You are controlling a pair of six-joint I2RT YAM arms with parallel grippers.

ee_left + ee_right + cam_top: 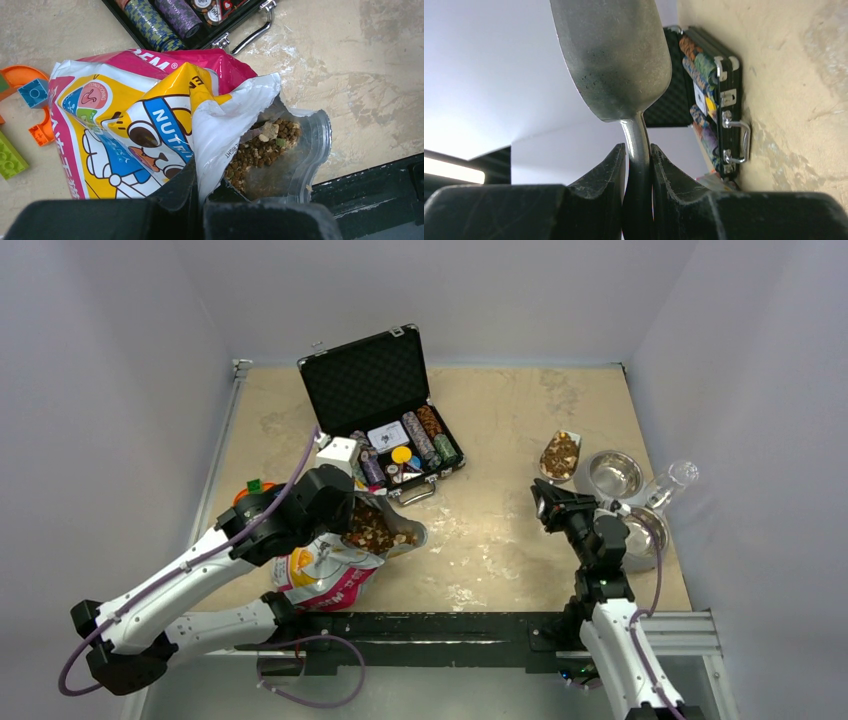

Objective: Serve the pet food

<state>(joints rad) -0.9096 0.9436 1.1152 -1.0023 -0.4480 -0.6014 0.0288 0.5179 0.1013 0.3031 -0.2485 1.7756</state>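
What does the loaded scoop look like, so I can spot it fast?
Find the open black chip case, then look right toward the shiny steel bowl. Just left of that bowl is the scoop, gripped by the right hand: the only metal piece heaped with brown kibble.

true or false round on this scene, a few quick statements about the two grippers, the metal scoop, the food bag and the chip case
1. The right gripper clamps the handle of the silver metal scoop. True.
2. The scoop is empty. False: it carries brown kibble.
3. The left gripper is shut on the edge of the crinkly printed pet food bag. True.
4. The black poker chip case is closed. False: its lid stands open.
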